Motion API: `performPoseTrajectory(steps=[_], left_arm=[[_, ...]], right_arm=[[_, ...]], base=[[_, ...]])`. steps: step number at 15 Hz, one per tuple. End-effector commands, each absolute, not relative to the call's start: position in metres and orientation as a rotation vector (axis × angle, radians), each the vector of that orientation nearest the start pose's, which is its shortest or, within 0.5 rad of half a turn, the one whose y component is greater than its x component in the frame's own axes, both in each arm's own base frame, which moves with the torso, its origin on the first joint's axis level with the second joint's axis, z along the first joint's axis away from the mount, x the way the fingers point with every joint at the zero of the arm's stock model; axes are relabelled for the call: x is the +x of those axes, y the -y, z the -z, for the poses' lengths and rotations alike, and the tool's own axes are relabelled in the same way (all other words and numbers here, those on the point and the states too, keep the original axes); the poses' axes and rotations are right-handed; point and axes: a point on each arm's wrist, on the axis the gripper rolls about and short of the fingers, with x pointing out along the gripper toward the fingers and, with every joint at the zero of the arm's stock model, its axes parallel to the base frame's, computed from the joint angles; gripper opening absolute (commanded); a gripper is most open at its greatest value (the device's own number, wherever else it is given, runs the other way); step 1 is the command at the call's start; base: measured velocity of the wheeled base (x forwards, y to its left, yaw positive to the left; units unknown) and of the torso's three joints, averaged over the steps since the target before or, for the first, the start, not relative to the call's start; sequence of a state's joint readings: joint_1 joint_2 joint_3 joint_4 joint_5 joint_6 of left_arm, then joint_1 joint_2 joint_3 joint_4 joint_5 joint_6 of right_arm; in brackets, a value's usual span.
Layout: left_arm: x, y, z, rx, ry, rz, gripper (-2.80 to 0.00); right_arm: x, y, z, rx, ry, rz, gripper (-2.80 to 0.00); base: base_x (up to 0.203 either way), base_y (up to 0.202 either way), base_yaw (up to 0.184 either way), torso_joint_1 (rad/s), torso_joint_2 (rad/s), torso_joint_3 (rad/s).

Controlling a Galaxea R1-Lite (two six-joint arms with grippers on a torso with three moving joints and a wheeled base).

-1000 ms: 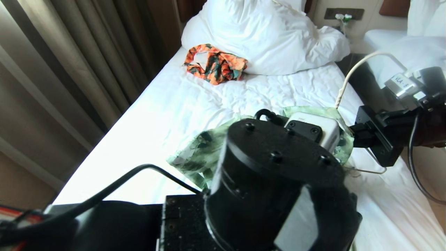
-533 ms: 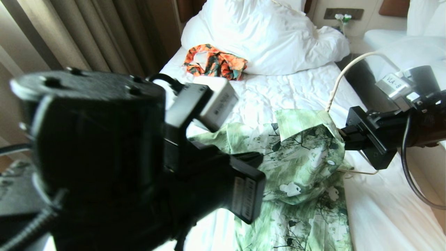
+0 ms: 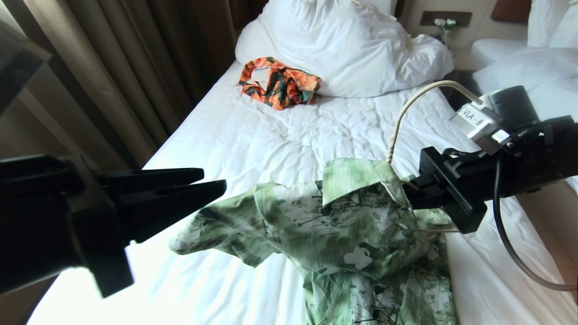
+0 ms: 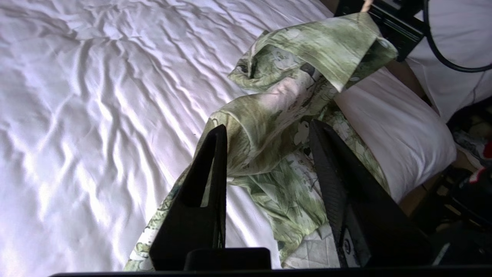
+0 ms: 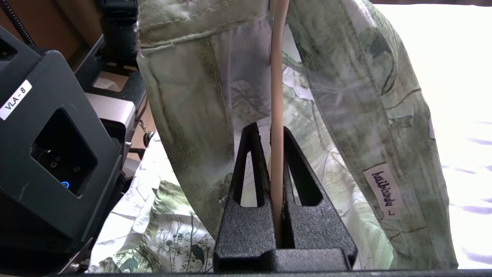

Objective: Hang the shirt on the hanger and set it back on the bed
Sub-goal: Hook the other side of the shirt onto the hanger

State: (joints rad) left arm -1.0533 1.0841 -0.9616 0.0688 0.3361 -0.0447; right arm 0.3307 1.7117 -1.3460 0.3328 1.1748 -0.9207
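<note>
The right gripper pinches the cream hanger rod between tight fingers, just inside the collar. From it the green-and-white leafy shirt drapes over the hanger, lifted at the collar, its lower part trailing on the bed near the right edge. The left gripper hangs apart to the left, fingers parted and empty. Wrinkled sheet lies open toward the orange garment and pillow. Most of the hanger is hidden in cloth.
</note>
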Motion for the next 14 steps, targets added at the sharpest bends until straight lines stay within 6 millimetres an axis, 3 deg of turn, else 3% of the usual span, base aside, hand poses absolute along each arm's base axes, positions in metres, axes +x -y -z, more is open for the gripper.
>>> performPoseTrajectory(steps=[1,5,8,10,14], left_arm=[[0.065,0.099,-0.305,0.065,-0.126,0.767,0.00],[0.074,0.120,-0.296,0.175,-0.152,0.875,0.00],[0.101,0.150,-0.290,0.206,-0.115,0.870,0.00],[0.114,0.158,-0.286,0.214,-0.094,0.933,0.00],[0.121,0.168,-0.266,0.232,-0.127,0.949,0.00]], right_arm=[[0.275,-0.125,-0.248,-0.406,0.018,-1.633,-2.80],[0.271,-0.132,-0.251,-0.414,0.032,-1.652,-2.80],[0.268,-0.133,-0.251,-0.413,0.033,-1.658,-2.80],[0.267,-0.133,-0.252,-0.415,0.037,-1.659,-2.80],[0.267,-0.133,-0.252,-0.415,0.040,-1.663,-2.80]], base=[[0.000,0.000,0.000,0.000,0.00,0.000],[0.000,0.000,0.000,0.000,0.00,0.000],[0.000,0.000,0.000,0.000,0.00,0.000],[0.000,0.000,0.000,0.000,0.00,0.000],[0.000,0.000,0.000,0.000,0.00,0.000]])
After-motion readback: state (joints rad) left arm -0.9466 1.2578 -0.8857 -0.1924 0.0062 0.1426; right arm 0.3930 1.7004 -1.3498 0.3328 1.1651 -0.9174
